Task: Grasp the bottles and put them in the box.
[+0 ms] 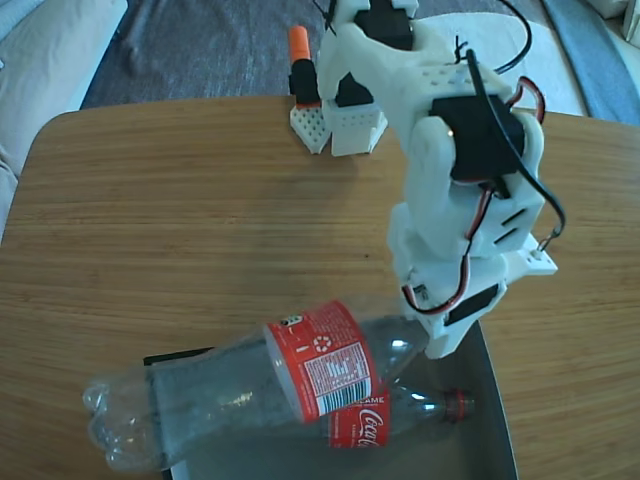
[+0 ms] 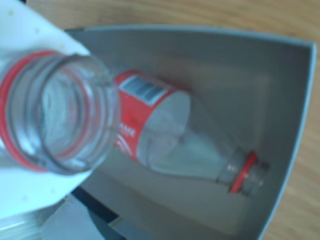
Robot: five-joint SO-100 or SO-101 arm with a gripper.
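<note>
one bottle [image 1: 300,375] hangs by its neck in the claw [image 1: 437,335] (other bottle [image 2: 175,145] lies beneath); lower it level into the box [image 2: 280,100].

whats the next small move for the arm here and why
Probably lower the held bottle a little and swing its base inward before releasing. The tool grips its neck above the box, but the base overhangs the box's left wall in the fixed view, and another bottle already lies inside.

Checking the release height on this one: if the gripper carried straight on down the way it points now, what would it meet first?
Probably the second bottle lying in the box. The gripper holds the first bottle by its neck above the box, with the bottle roughly level. Depth is unclear, so it might reach the grey floor beside that bottle instead.
</note>
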